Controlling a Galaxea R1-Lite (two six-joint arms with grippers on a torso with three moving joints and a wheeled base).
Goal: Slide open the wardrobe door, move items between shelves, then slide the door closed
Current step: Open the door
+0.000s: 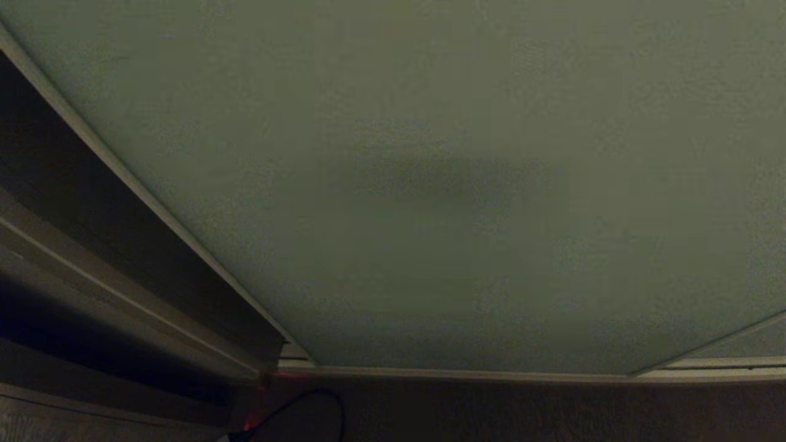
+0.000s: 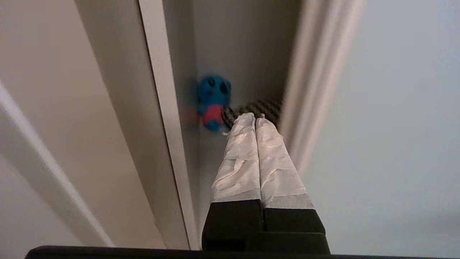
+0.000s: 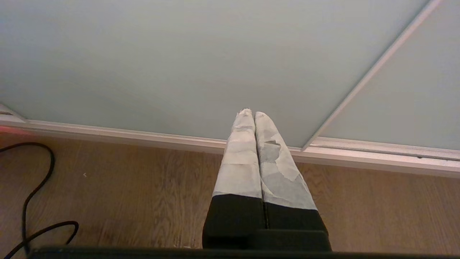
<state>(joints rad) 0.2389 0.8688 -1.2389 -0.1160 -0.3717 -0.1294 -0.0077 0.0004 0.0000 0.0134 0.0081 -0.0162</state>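
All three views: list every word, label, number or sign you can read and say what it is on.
None. The sliding wardrobe door, the blue plush toy in the gap, the wooden floor, the black cable and the taped left gripper and right gripper carry no readable text.

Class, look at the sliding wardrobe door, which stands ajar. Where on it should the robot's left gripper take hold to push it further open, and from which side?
Probably the sliding wardrobe door's light edge strip, approached from the gap beside it: the panel face is flat and handle-less. The shut left gripper already points into that gap, towards a blue plush toy.
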